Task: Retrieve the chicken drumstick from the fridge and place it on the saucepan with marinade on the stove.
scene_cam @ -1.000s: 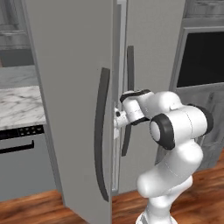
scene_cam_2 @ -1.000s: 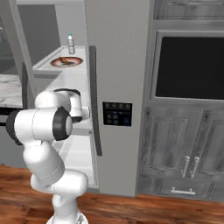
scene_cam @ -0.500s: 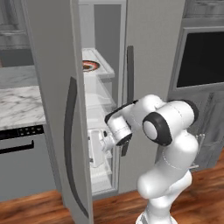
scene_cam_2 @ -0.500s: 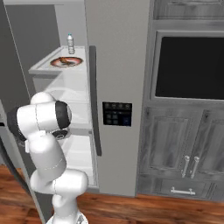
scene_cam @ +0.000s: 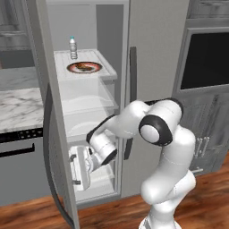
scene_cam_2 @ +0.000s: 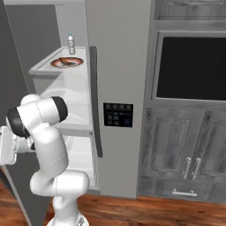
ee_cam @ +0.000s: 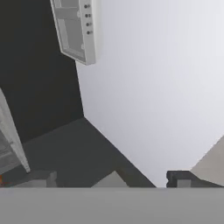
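The fridge stands with its left door swung wide open. On an upper shelf lies a plate with the golden-brown chicken drumstick on it, also seen in the right base view as the chicken drumstick. My gripper hangs low, well below that shelf, close to the inner face of the open door. In the hand view the gripper is open, its dark fingertips far apart with nothing between them. The saucepan with marinade and the stove are out of view.
A small bottle stands behind the plate. Lower shelves and a drawer sit beside my hand. A dark wall oven with grey cabinets below is right of the fridge. A marble counter lies to the left.
The left fridge door has swung from partly open to wide open. My arm has dropped down and to the left with it, away from the handle.
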